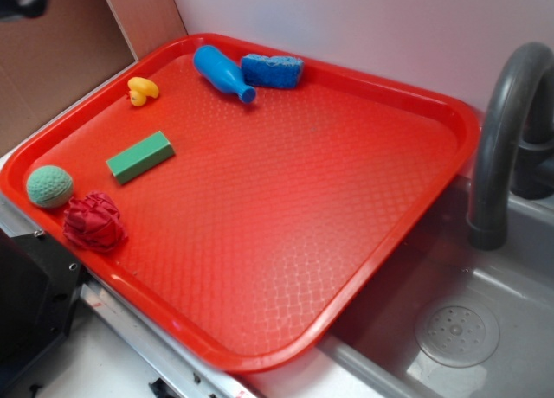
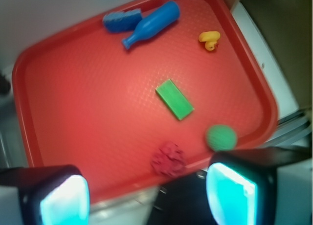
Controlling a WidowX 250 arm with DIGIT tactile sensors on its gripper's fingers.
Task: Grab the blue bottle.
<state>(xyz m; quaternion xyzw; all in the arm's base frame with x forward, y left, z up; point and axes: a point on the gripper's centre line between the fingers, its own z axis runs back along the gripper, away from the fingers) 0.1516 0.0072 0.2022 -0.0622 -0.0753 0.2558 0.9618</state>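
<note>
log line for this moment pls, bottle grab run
phase: approach | gripper: jaws open, empty, above tray near edge | blue bottle: lying on its side at far edge, against blue sponge, not grasped

Exterior view is evenly lit and mostly sharp; we see soft glare on the red tray [image 1: 260, 242] and only faint shadows under the objects. Wrist view is softer overall, motion-blurred. The fingers [image 2: 63, 200] up close are out of focus and blown out cyan-white, and we lose detail at the frame edges.
</note>
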